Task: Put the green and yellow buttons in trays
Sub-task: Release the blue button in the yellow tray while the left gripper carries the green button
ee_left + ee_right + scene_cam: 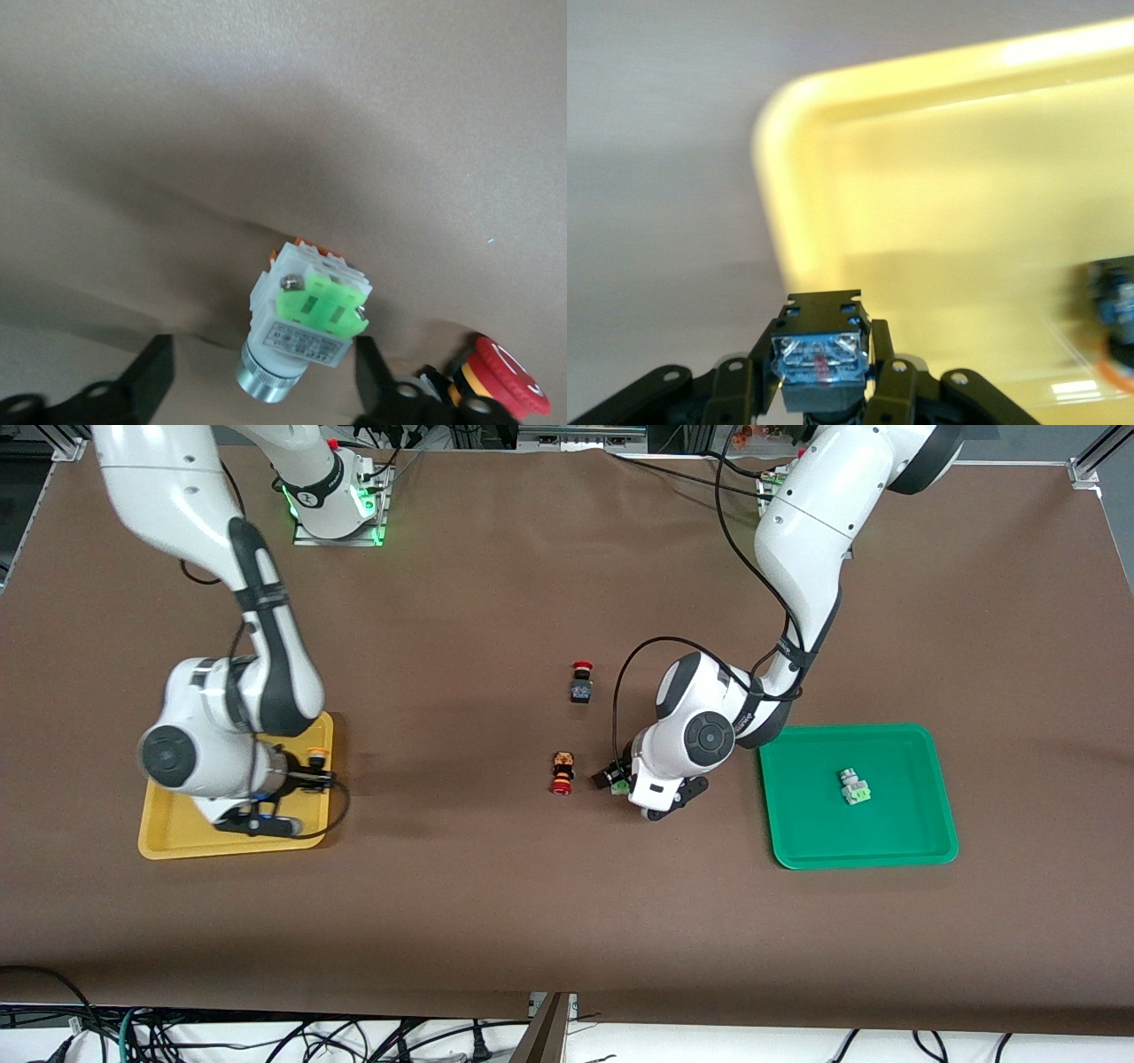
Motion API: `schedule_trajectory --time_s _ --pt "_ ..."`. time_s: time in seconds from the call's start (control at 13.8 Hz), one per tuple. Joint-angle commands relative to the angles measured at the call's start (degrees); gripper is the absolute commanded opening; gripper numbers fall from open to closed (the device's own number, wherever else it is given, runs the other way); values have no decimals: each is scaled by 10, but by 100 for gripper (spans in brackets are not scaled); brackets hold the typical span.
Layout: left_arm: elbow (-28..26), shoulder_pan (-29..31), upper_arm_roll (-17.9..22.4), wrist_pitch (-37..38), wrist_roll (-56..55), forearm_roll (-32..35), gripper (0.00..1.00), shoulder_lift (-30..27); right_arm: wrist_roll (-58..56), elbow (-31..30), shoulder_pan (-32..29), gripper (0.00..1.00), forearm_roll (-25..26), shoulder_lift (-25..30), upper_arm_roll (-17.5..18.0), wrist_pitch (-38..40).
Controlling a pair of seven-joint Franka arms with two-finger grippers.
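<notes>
My right gripper [306, 779] is over the yellow tray [177, 833], near its edge toward the table's middle. In the right wrist view the gripper [820, 394] is shut on a dark-bodied yellow button [819, 359], just above the tray [966, 221]. A second yellow button [1114, 314] lies in that tray. An orange-yellow cap [314, 758] shows beside the gripper. My left gripper [620, 781] is low on the table, open [261, 385], with a green button [306, 323] between its fingers [146, 376]. That button [624, 786] lies on the cloth. Another green button [855, 786] lies in the green tray [815, 824].
A red-capped switch with an orange body [562, 772] lies on the cloth close beside the left gripper, toward the right arm's end; it also shows in the left wrist view [500, 381]. A red-capped black switch [581, 682] lies farther from the front camera.
</notes>
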State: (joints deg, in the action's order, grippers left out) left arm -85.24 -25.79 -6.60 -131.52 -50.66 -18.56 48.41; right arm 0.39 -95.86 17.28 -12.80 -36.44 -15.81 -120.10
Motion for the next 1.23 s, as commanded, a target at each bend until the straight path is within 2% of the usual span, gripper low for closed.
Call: schedule_trajectory --time_s 0.0,0.07,0.14,0.22,0.36,0.51,0.65,0.94,1.01,1.16 --pt "15 -8 10 2 9 29 0 6 -49 -15 -29 0 -5 -14 9 -14" --pt "15 -7 11 2 10 36 0 6 -53 -21 -36 0 -6 -17 9 -20" --pt "15 -3 11 3 12 38 0 5 -52 -21 -44 61 -7 -25 9 -22" --pt "15 1 11 5 18 39 0 1 -52 -15 -52 100 -7 -25 10 -17" --pt "15 13 17 20 46 48 0 -9 -54 5 -56 100 -7 -3 10 -6" --pt "24 44 21 101 92 70 0 -51 -53 43 -56 100 -5 39 9 64" --pt "53 75 21 171 184 72 0 -55 -51 124 -56 100 4 59 5 177" --pt "44 167 23 279 355 72 0 -78 -55 275 -56 100 23 63 -33 392" --pt "41 187 26 286 386 88 0 -76 -52 296 -56 100 23 73 -38 422" --pt "32 209 25 280 415 143 0 -70 -49 299 -51 100 30 116 -31 436"
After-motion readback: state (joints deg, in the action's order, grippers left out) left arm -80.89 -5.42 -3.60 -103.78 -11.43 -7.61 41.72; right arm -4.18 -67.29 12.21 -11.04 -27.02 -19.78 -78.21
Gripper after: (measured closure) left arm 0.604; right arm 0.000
